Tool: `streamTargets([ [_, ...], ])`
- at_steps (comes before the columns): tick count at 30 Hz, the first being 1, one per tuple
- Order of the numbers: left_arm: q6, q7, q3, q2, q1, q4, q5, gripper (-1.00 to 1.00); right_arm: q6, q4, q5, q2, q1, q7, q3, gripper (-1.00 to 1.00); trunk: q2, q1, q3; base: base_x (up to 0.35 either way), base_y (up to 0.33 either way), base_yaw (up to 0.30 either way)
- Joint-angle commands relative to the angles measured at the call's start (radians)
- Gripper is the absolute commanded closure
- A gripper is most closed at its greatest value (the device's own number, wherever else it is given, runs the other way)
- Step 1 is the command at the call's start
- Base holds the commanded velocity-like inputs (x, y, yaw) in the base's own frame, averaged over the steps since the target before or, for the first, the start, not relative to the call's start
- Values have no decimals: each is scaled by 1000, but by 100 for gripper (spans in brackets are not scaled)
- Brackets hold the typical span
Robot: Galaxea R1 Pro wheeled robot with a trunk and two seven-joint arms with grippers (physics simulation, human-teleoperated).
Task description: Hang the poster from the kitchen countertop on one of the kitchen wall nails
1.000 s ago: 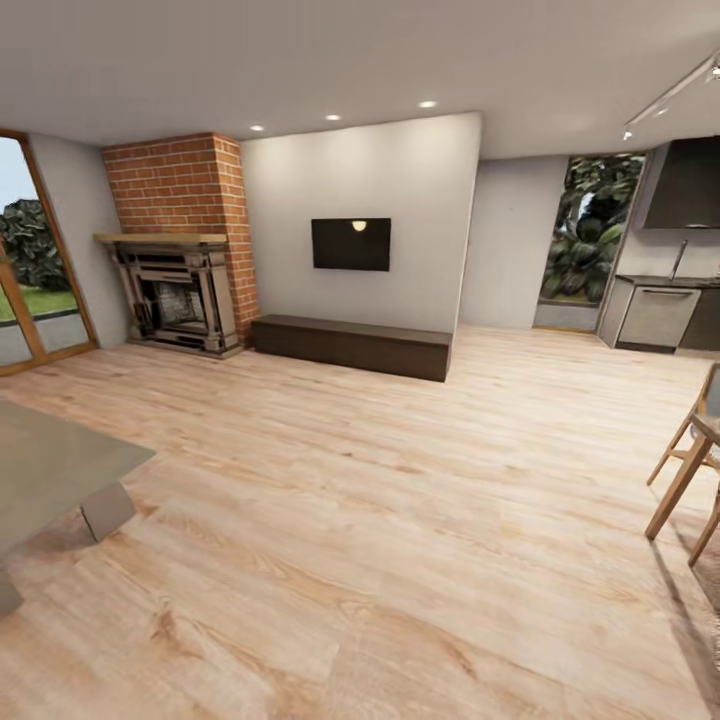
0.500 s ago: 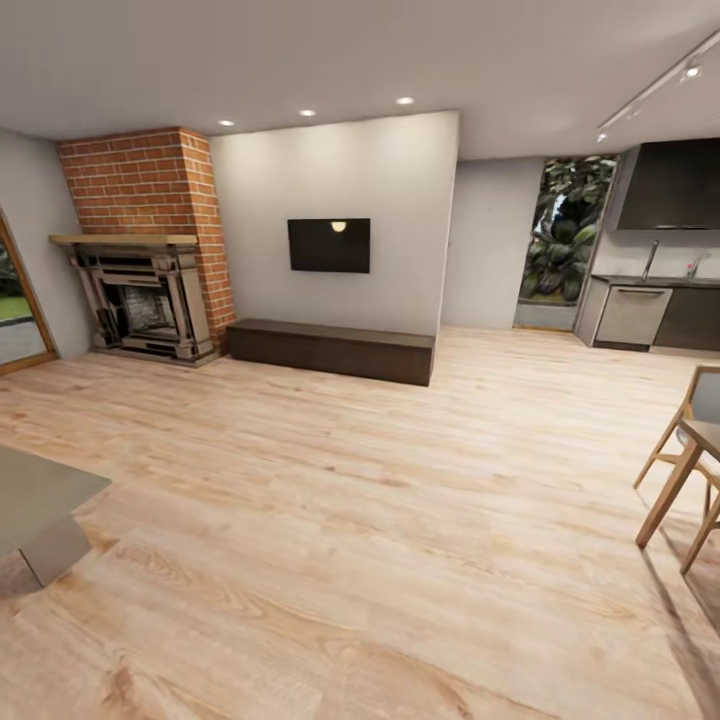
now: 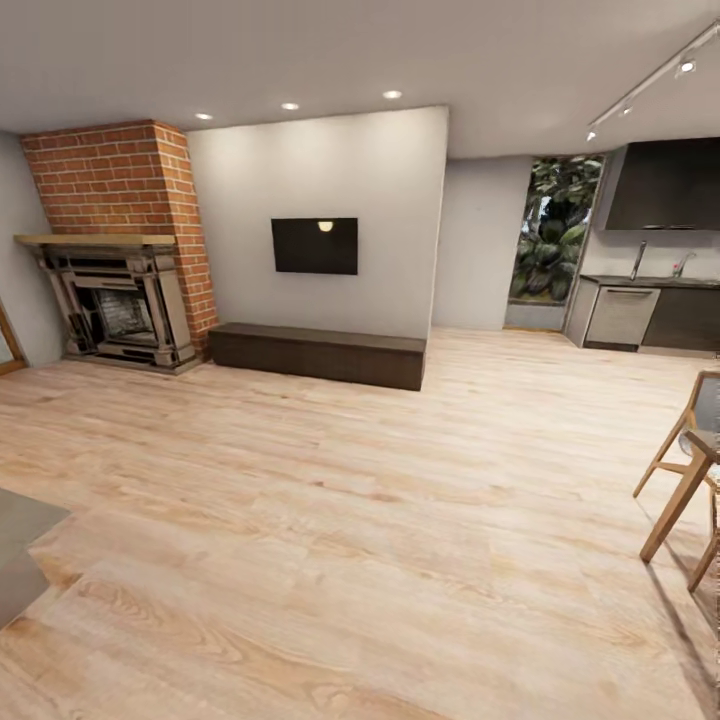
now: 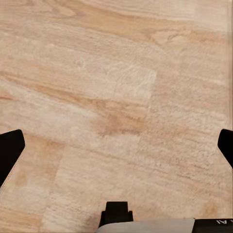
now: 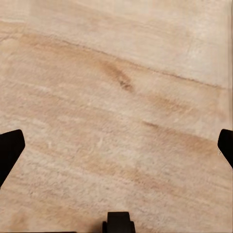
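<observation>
The left end effector [image 4: 116, 145] hangs over bare wooden floor [image 3: 380, 520], its fingers spread wide and empty; the right end effector [image 5: 116, 145] is likewise agape with nothing held. Open floor runs far ahead to a dark bench [image 3: 318, 354] under a wall television [image 3: 315, 245]. A brick fireplace [image 3: 110, 250] stands far left, wooden chair legs [image 3: 685, 480] near right. The kitchen worktop [image 3: 650, 282] lies far right; what sits on it is too small to tell

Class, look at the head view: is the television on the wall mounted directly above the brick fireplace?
No. The television hangs on the plain grey wall above the low dark bench, beside the brick fireplace.
</observation>
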State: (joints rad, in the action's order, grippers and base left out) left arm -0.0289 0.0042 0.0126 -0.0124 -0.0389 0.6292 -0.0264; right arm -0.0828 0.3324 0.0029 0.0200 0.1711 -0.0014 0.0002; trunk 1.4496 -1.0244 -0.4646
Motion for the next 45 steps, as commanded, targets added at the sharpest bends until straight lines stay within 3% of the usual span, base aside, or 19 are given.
streamTargets([
  [1,-2,0,1,0,-1,1,-3,-100,-3,-1,0,0,1,0,0,-100,0,-1,-1,331,0,-237],
  [18,-2,0,1,0,-1,1,-4,-100,-3,-1,0,0,1,-1,0,-100,0,-1,-1,331,0,-238],
  [45,-2,0,1,0,0,1,-4,-100,-5,-1,0,0,1,-2,0,-100,0,-1,-1,331,-21,-12],
])
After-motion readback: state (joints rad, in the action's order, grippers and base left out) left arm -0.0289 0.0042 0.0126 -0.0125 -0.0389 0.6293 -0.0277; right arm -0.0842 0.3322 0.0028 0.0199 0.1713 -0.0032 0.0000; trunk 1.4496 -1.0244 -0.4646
